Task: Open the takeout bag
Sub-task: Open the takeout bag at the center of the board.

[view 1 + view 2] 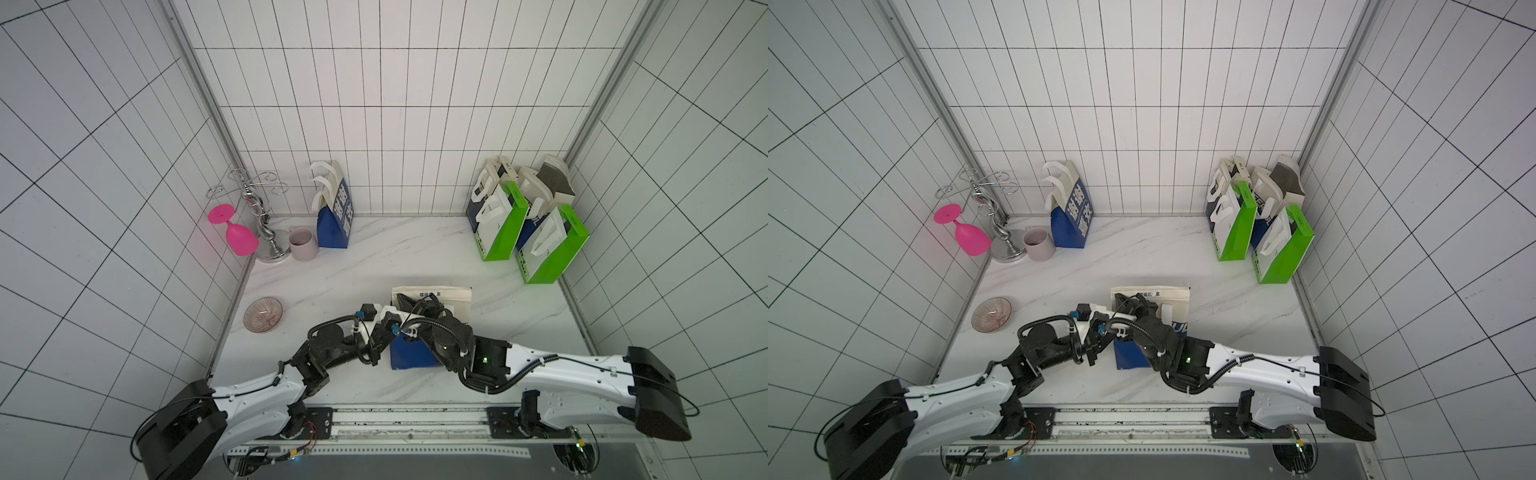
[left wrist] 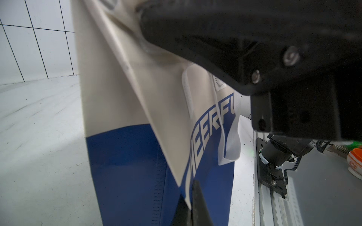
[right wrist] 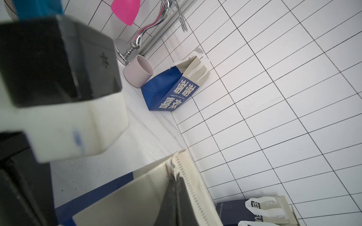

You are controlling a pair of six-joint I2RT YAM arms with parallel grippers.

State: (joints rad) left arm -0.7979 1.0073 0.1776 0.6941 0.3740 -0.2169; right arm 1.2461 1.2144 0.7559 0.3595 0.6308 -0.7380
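Observation:
The takeout bag [image 1: 432, 293] [image 1: 1152, 293] stands near the table's front middle, cream at the top and blue at the base. Both arms meet over it and hide much of it. My left gripper [image 1: 399, 325] [image 2: 191, 187] is shut on a cream fold of the bag [image 2: 127, 117] at its side. My right gripper [image 1: 401, 298] [image 3: 175, 176] is shut on the stitched cream top edge of the bag [image 3: 127, 195]. In the left wrist view a white handle [image 2: 231, 140] hangs down against the printed face.
A second blue bag [image 1: 332, 216] stands at the back wall, next to a mug [image 1: 302, 243], a silver rack [image 1: 262, 216] and a pink glass [image 1: 237, 235]. A bowl [image 1: 262, 315] lies at the left. Green bags [image 1: 503, 226] crowd the back right corner.

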